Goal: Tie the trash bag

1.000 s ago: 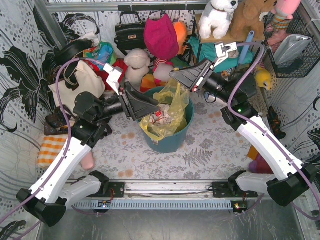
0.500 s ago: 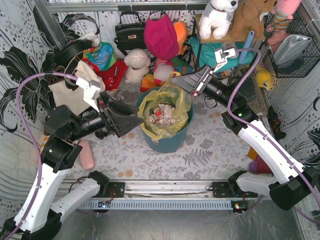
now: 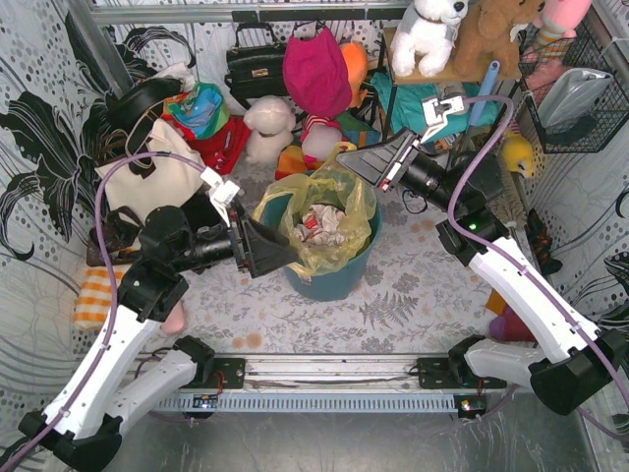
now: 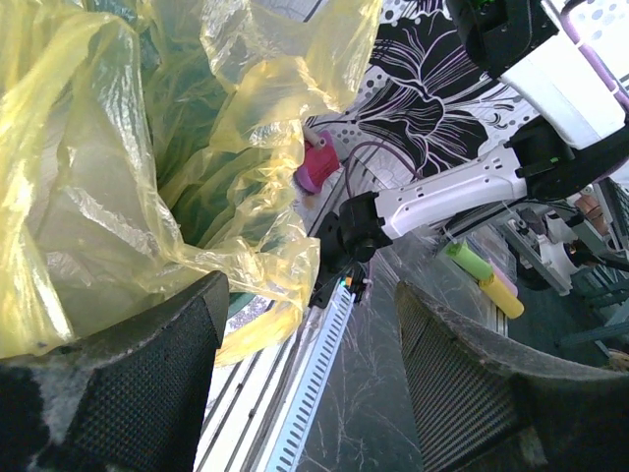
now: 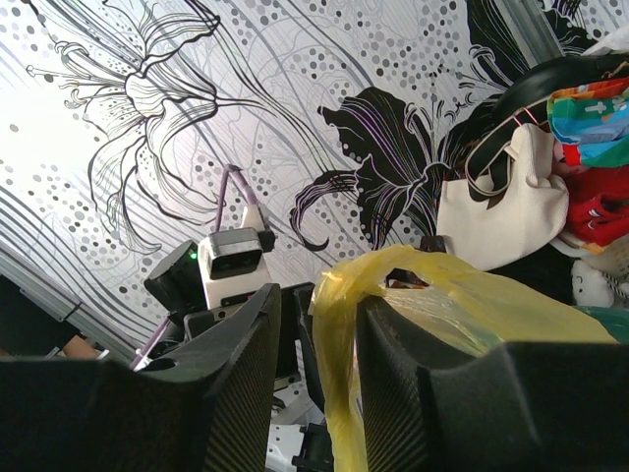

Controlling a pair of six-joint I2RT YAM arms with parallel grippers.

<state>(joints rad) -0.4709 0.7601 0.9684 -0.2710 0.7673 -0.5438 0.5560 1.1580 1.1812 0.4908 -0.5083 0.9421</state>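
Right claw [image 5: 319,310] tight on trash bag [image 5: 472,305]

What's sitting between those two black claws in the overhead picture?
The trash bag, sitting in a teal bucket with crumpled paper inside. The top view shows it filling the stretch from the left gripper to the right gripper.

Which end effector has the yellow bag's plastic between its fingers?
The right end effector: a strip of the trash bag passes between its fingers. The left end effector stands open.
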